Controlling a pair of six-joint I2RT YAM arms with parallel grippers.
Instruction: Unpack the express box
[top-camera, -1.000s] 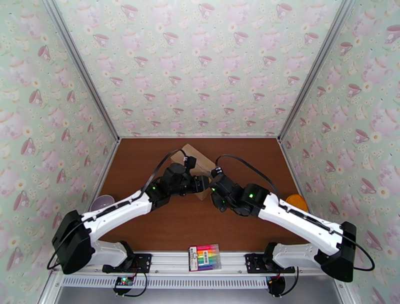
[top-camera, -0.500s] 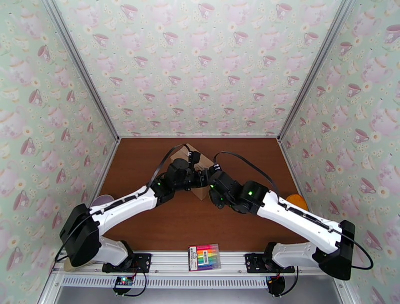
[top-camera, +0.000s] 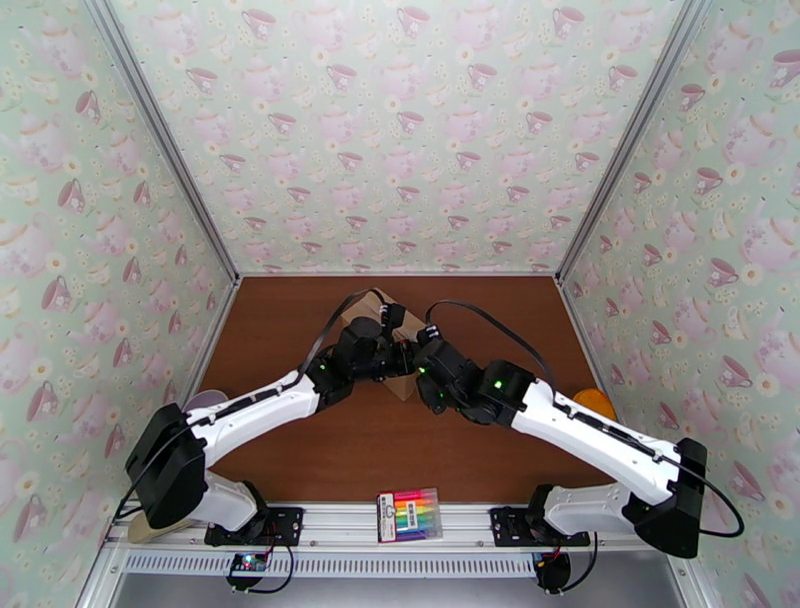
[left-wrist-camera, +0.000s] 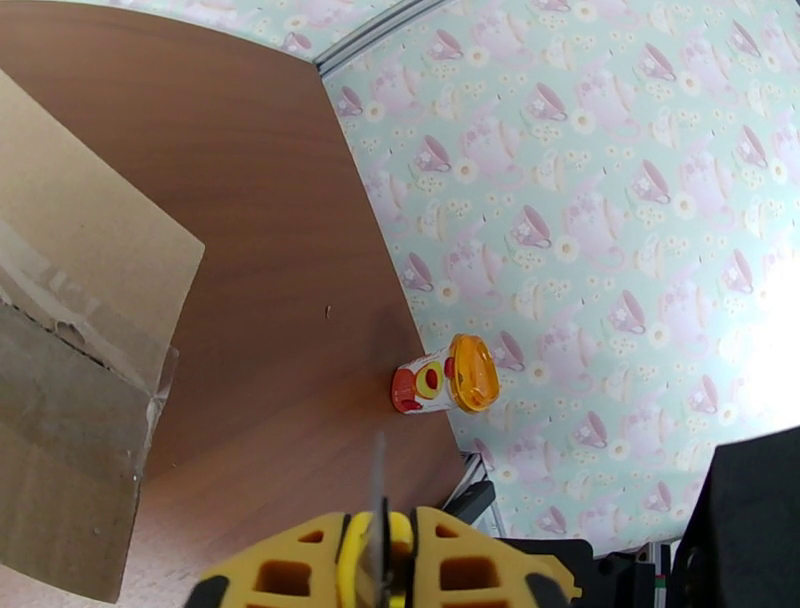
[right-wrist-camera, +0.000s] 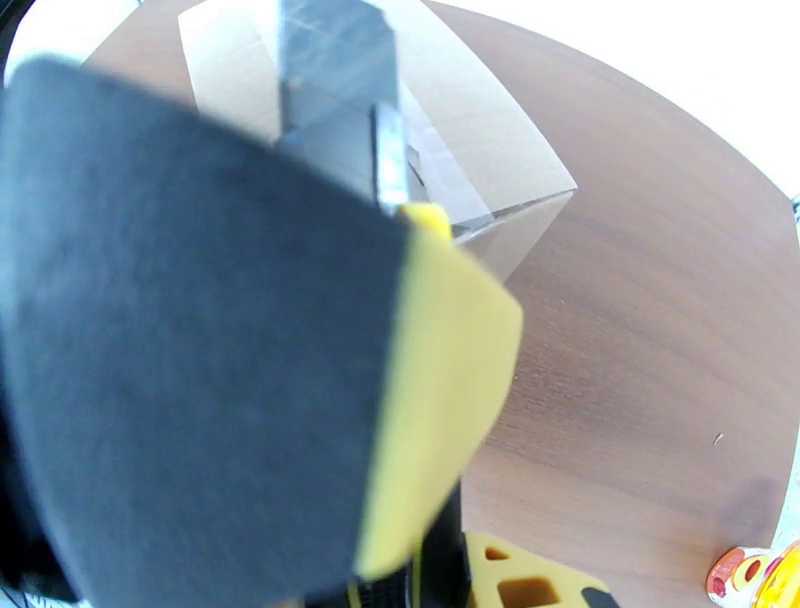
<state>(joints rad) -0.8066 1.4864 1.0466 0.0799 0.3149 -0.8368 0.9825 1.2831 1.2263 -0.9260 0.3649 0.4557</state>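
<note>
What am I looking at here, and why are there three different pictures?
Two white robot arms are bolted to a metal rail at the front edge of a brown wooden table. One picture looks down from above; the other two come from wrist cameras. Both arms reach over a tan cardboard box. Also there: a flat pack of rainbow-coloured markers, a small orange-lidded cup and a pale purple round thing. The left gripper is shut on a thin grey strip, possibly tape. Whether the right gripper holds anything is unclear.

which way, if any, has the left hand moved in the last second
Yes. The left hand, above the box, has shifted slightly away from the arms' bases, toward the back wall.
</note>
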